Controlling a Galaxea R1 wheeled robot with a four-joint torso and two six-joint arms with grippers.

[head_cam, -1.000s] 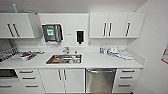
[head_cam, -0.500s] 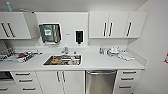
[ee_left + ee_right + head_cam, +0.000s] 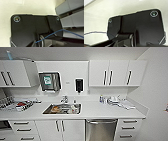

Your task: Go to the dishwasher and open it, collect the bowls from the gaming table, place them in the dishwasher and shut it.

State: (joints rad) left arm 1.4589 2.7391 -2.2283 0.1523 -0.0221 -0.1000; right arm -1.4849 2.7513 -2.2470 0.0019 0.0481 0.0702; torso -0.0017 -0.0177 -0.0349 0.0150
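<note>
— One kitchen run is facing us: dish rack (image 3: pixel 15 104) at the left, sink (image 3: pixel 62 108) in the middle, and the dishwasher (image 3: pixel 101 129) sitting under the counter (image 3: pixel 100 112), door closed.

— We are seeing no fingers, so whether our grippers are parted or closed, we cannot tell.

— Judging by the layout, we are risking grabbing a white drawer (image 3: pixel 129 128) just right of that steel front.

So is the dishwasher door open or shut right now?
Shut. The dishwasher shows its steel front flush with the white drawers beside it, handle bar across the top, no dark interior or racks visible.
</note>
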